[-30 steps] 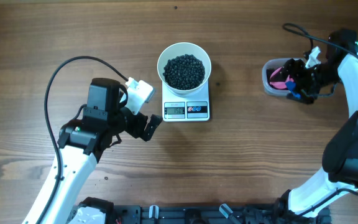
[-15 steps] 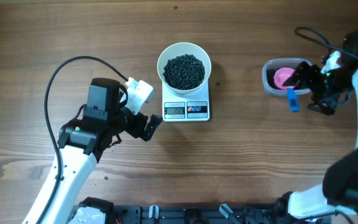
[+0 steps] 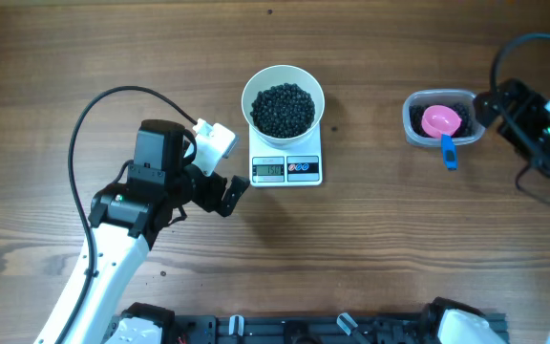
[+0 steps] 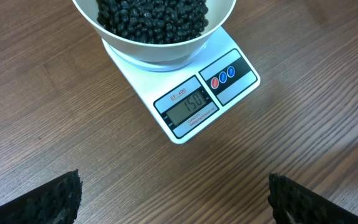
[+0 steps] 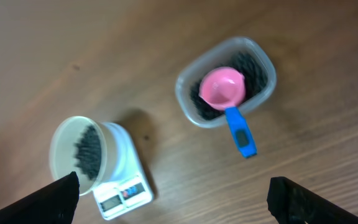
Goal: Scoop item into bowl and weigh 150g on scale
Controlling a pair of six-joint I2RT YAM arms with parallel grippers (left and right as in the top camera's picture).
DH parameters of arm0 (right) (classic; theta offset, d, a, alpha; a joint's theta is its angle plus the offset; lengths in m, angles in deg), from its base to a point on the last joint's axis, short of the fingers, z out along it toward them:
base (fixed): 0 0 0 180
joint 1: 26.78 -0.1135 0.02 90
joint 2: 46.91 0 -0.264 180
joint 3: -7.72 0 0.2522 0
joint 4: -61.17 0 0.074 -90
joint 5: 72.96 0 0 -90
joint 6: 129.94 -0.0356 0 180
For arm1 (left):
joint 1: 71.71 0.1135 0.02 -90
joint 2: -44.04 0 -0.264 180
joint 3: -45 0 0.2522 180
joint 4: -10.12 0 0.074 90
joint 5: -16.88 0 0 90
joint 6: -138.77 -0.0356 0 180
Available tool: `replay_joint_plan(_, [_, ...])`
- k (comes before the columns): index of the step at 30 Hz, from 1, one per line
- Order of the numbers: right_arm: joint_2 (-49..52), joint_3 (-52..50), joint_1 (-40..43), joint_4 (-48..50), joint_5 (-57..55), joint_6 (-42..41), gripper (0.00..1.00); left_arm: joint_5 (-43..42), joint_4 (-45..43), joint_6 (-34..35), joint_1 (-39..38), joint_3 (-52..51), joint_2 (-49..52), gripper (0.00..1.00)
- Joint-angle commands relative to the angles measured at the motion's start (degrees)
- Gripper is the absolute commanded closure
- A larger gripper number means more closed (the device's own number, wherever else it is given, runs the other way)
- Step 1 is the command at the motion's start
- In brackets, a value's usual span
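Observation:
The white bowl (image 3: 283, 81) stands on the white scale (image 3: 286, 169) and holds a heap of the item, tiny black beads (image 3: 283, 108). In the left wrist view the scale (image 4: 229, 56) shows its display (image 4: 188, 106) reading 150 below the bowl (image 4: 160, 53). My left gripper (image 4: 176, 205) is open over bare wood just in front of the scale; overhead, the left gripper (image 3: 220, 196) sits at the scale's left. My right gripper (image 5: 176, 202) is open, raised and empty, right of the tub.
A clear plastic tub (image 3: 413, 124) at the right holds more black beads (image 5: 253, 65) and a pink scoop (image 3: 440, 120) whose blue handle (image 3: 449, 153) sticks out over the rim. The right arm (image 3: 538, 129) is at the table's right edge.
My right gripper has let go of the pink scoop, left it in the tub and pulled away to the right and upward. The left arm, bowl and scale have not moved.

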Motion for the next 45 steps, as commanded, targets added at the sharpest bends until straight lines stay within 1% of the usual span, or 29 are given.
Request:
replay_joint_plan(1, [-5.79,1.05,0.04,-0.02,1.66,-1.22,0.0,-0.92,-0.13,-0.11,-0.2,-0.55,0.39,0.0])
replay_joint_plan(3, [-8.11,1.05,0.04,-1.46,1.86,-2.01,0.0,-0.92,-0.13,-0.11,-0.2,-0.55,0.39,0.0])
replay_joint_plan(4, [-9.16,1.05,0.04,-2.21,1.9,-3.82,0.0,-0.92,-0.13,-0.09,-0.2,-0.55,0.39,0.0])
replay_joint_plan(9, [-13.38,1.05,0.04,-8.46,-1.33,-3.26,0.0,-0.92,-0.13,-0.11,-0.2,-0.55,0.39,0.0])
replay_joint_plan(13, [-16.68,1.05,0.04,-7.67,-2.67,6.21,0.0,-0.92,-0.13,-0.09,-0.2,-0.55,0.39,0.0])
replay_joint_plan(16, [-19.04,1.05,0.04,-7.69,-3.54,9.4,0.01,-0.92,-0.13,-0.11,-0.2,-0.55,0.39,0.0])
replay_joint_plan(24, [-24.22,0.96,0.02,-7.67,-7.52,9.01,0.0,-0.92,-0.13,-0.11,-0.2,-0.55,0.39,0.0])
replay_joint_plan(27, [-24.44,0.15,0.04,-7.3,-8.07,6.56,0.0,-0.92,-0.13,-0.11,-0.2,-0.55,0.39,0.0])
replay_joint_plan(29, [-25.29,-2.36,-0.57,-4.02,-8.76,6.08,0.0,-0.92,-0.13,-0.11,-0.2,-0.55,0.39,0.0])
replay_joint_plan(32, [-28.81,-9.22,-2.51,5.55,-11.67,6.45,0.0,-0.92,-0.13,-0.11,-0.2,-0.55,0.39,0.0])
replay_joint_plan(35, [-34.45,-19.12,-3.5,16.65,-12.57,6.47,0.0,-0.92,-0.13,-0.11,-0.2,-0.55,0.39,0.0])
replay_joint_plan(39, [-42.69,-35.52,-4.2,32.61,-12.52,6.43,0.0,-0.92,-0.13,-0.11,-0.2,-0.55,0.39,0.0])
replay_joint_plan(41, [-45.79,-41.7,-4.87,38.16,-12.52,6.4,0.0,-0.92,-0.13,-0.09,-0.2,-0.55,0.39,0.0])
replay_joint_plan(42, [-48.96,-47.87,-5.73,43.89,-12.52,6.43,0.0,-0.92,-0.13,-0.11,-0.2,-0.55,0.39,0.0])
replay_joint_plan(45, [-52.68,-55.47,-6.6,51.06,-12.52,6.36,0.0,-0.92,-0.13,-0.09,-0.2,-0.55,0.39,0.0])
